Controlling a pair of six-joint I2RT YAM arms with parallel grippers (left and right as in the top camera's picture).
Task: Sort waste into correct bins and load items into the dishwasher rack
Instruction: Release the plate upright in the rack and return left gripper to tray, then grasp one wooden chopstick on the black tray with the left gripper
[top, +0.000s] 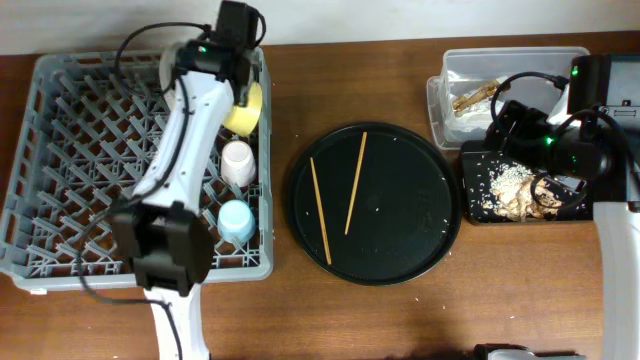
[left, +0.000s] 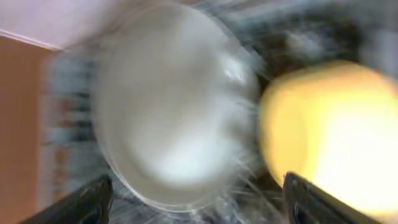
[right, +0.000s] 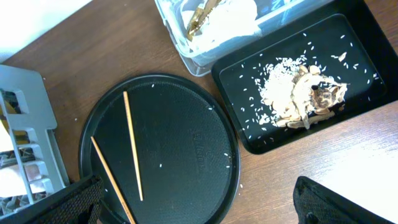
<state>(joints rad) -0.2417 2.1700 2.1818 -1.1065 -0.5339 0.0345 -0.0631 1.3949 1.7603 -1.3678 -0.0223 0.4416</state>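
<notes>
The grey dishwasher rack (top: 60, 170) fills the left end of the table (top: 300, 310), and the left arm reaches across it to its far right corner. The left pincer (left: 196, 202) is spread wide, its fingertips (left: 93, 199) showing only at the lower corners of the badly blurred wrist view, and nothing seems to be held between them. Straight ahead of it a white plate (left: 174, 118) stands among the pegs, with the yellow bowl (left: 336, 130) just beyond the pincer's right finger. Behind the pincer, along the rack's right edge, sit the pink cup (top: 238, 162) and then the blue cup (top: 237, 222), both mouth down. The large round black tray (top: 400, 250) lies midway between the two pincers; on it the left chopstick (top: 320, 210) and the right chopstick (top: 356, 183) lie apart, slanting toward each other at one end. The right pincer (right: 202, 205) hangs high above the table, gaping wide and empty. Ahead of it the clear tub (right: 186, 59) holds the wrapper (right: 200, 15) and the napkin (right: 230, 22). Touching the tub's near side, the black rectangular tray (right: 354, 56) carries the food scraps (right: 305, 96), with pale grains strewn around them.
</notes>
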